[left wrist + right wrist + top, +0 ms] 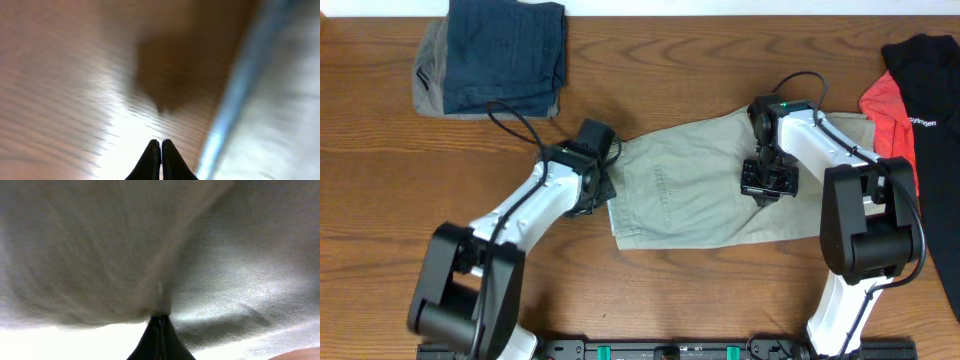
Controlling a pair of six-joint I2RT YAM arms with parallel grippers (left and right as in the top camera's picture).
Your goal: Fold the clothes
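Khaki update: spotted the trousers (690, 185) on the table (720, 290) between the arms, probably folded once at best and not yet a tidy stack, caught the right gripper (160, 322) pinching the cloth and the left gripper (161, 147) closed empty over bare wood beside them.

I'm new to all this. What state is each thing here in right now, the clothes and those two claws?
khaki trousers: spread on the table, cloth pinched.
right gripper: shut on the trousers' cloth.
left gripper: shut, empty, beside the trousers' edge.
blue jeans: folded, atop a grey garment.
black and red garments: crumpled heap.
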